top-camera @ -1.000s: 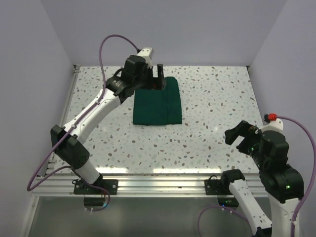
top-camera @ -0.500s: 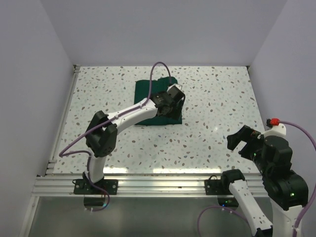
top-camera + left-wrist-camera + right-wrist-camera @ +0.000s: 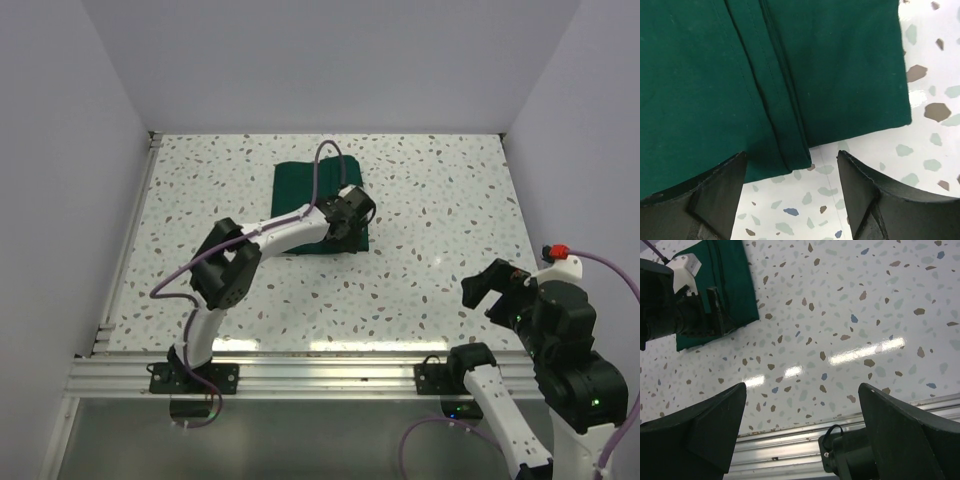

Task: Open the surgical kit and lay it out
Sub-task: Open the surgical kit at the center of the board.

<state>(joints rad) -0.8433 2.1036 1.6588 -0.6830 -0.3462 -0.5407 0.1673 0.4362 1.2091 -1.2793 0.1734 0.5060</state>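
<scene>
The kit is seen as a dark green cloth bundle, folded into a flat rectangle and lying on the speckled table, in the far half and a little left of the middle. No flap has been lifted or turned back. No tray or instrument is exposed in any view, so whatever the bundle holds cannot be confirmed. The task is therefore judged to be at its very start: the opening of the wrap has not begun, and the laying out of any contents remains to be done in full. In the left wrist view a stitched, overlapping fold is shown running along the cloth and ending at the bundle's near edge. The left gripper is positioned low over that near edge, close to the right corner, with its jaws apart and the end of the fold lying between them. No cloth is pinched, and whether a fingertip touches the fabric cannot be told. A first grasp on this fold is judged to be the step in hand. The right gripper is held near its base at the right front of the table, well apart from the bundle, with its jaws spread wide and nothing between them.
</scene>
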